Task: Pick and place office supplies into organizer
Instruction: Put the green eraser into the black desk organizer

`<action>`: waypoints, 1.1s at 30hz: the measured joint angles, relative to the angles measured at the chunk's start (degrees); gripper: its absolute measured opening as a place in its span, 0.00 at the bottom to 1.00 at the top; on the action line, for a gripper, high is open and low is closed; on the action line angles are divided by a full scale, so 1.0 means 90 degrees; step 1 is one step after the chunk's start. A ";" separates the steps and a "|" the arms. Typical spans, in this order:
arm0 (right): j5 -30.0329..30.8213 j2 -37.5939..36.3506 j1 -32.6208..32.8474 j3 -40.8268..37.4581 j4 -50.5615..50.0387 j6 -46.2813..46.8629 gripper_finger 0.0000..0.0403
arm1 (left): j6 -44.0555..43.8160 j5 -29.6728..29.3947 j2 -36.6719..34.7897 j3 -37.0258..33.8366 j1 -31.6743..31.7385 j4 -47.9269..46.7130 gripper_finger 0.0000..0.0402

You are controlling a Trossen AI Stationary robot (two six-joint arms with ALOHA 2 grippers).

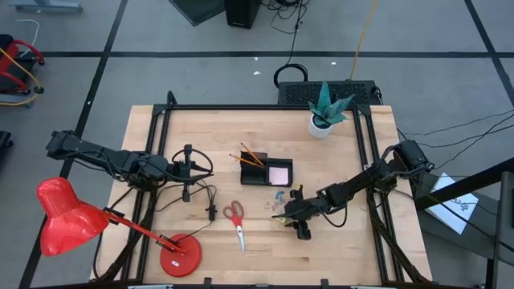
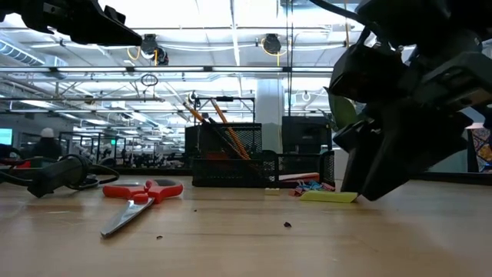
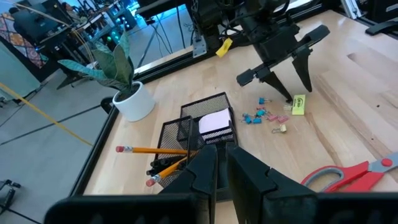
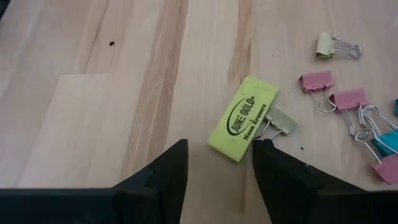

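The black organizer [image 1: 265,172] stands mid-table with orange pencils [image 3: 152,150] in its taller compartment and a pink sticky pad [image 3: 214,120] in the lower one. A yellow eraser [image 4: 242,118] lies flat on the table beside several small binder clips [image 4: 348,99]. My right gripper [image 4: 221,146] is down at the table, open, its fingers standing either side of the eraser's near corner. Red-handled scissors [image 1: 235,218] lie flat left of it. My left gripper [image 3: 222,158] hovers left of the organizer with nothing between its fingers, which leave only a slit. My right gripper comes slanting down from the table's right. One fingertip [image 4: 264,152] stands right against the eraser's long side [image 4: 256,134]. I cannot tell whether it touches. The eraser lies flat on the wood.
A white plant pot [image 1: 323,120] stands at the far right. A red desk lamp [image 1: 72,217] with its round base [image 1: 181,257] takes up the near left. Black cables [image 1: 205,201] trail between the left arm and the scissors.
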 joint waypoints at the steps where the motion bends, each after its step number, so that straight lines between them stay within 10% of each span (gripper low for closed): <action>1: -0.0012 0.0000 -0.0031 0.0000 0.0016 0.0002 0.42 | 0.0001 0.0000 0.0000 0.0000 0.0000 0.0000 0.11; 33: 0.0015 0.0891 0.0168 0.0109 -0.0209 0.0310 0.37 | 0.0002 0.0000 0.0001 0.0000 0.0000 0.0002 0.11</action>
